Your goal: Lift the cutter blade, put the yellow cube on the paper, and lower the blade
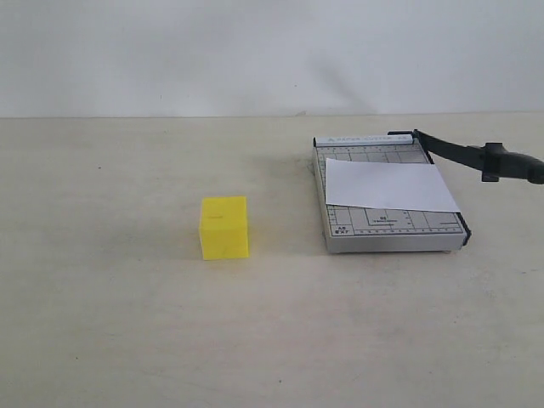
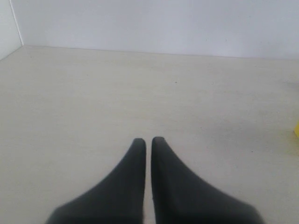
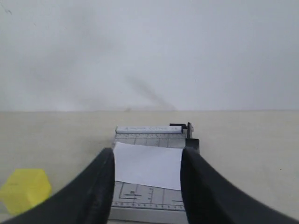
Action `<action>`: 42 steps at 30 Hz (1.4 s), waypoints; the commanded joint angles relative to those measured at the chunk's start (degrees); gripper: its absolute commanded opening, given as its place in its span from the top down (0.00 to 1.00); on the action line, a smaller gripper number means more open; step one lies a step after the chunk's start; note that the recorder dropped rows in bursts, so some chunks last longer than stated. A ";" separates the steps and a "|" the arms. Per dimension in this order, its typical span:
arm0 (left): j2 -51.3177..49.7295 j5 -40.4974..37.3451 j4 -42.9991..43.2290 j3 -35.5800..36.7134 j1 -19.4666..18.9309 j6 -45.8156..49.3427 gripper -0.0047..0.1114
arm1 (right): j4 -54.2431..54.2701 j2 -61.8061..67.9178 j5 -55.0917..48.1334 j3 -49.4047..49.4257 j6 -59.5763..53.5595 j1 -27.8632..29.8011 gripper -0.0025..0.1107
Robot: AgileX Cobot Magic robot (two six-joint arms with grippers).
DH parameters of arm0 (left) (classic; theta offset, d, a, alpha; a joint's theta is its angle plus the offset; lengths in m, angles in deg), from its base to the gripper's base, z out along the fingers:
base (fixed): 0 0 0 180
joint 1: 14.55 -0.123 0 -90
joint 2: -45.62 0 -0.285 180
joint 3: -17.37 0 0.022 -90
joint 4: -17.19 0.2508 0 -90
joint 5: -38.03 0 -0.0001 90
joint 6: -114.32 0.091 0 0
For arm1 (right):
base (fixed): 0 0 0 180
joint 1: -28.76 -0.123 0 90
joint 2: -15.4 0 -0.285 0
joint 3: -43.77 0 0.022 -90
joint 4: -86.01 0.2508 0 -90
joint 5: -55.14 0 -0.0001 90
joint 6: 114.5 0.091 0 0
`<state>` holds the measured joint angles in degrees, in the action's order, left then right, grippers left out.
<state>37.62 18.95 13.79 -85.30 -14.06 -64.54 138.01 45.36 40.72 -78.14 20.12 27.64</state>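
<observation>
The yellow cube rests on the table, left of the grey cutter board. White paper lies across that board. The cutter blade is tilted up from its far hinge, its thick handle out past the board's right side. Neither gripper shows in the exterior view. My right gripper is open, facing the board's near end, with the paper seen between its fingers and the cube off to one side. My left gripper is shut over bare table, holding nothing; a sliver of the cube shows at the frame edge.
The beige table stretches wide around the cube and board, and a white wall rises behind it. A white ruler bar runs along the board's far end.
</observation>
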 commanded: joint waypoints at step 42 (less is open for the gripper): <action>0.21 0.17 -0.60 -0.11 -0.17 -0.53 0.92 | -40.80 -22.17 11.61 19.12 40.91 0.02 0.60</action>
<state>37.62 18.95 13.79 -85.30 -14.06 -64.54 97.98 23.57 51.61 -59.38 60.72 27.64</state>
